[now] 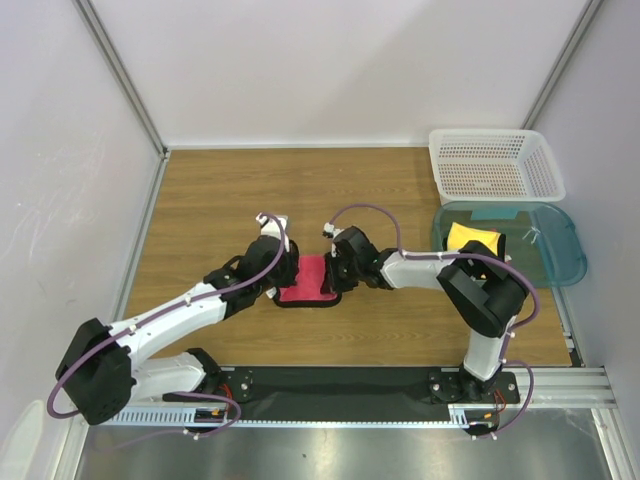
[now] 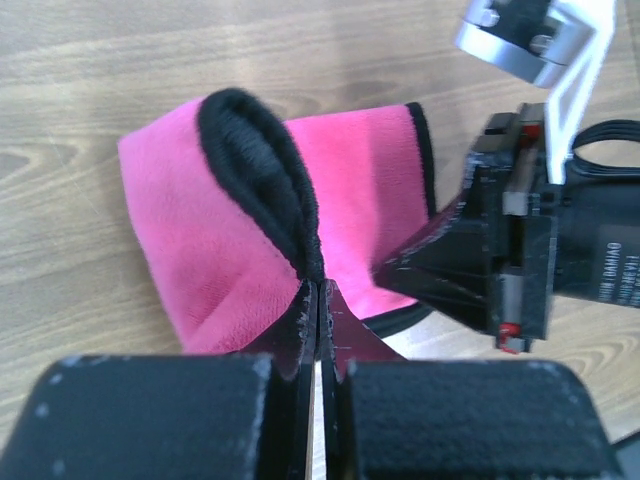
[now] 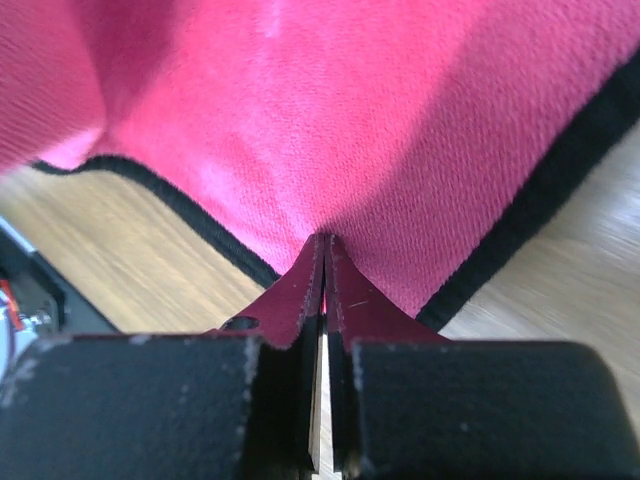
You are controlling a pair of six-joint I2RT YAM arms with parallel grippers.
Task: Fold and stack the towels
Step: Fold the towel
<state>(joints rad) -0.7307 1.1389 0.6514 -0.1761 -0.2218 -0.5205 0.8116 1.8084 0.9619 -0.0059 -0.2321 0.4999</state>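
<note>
Top external view: both grippers pinching one pink towel

Top external is showing the pink towel (image 1: 305, 282) lying near the middle of the wooden table (image 1: 220, 200), between the two arms. The left gripper (image 2: 318, 285) is clamping its fingers together on a raised, black-edged fold of the towel, and the cloth is standing up in a loop above the fingertips. The right gripper (image 3: 323, 240) is pinching the towel too, its fingers pressed together on pink cloth just inside the black hem. Both grippers are sitting close together, facing each other. At the far right, a yellow towel (image 1: 470, 238) is lying in a blue tub (image 1: 555, 255), beside a white basket (image 1: 495, 165).
</note>
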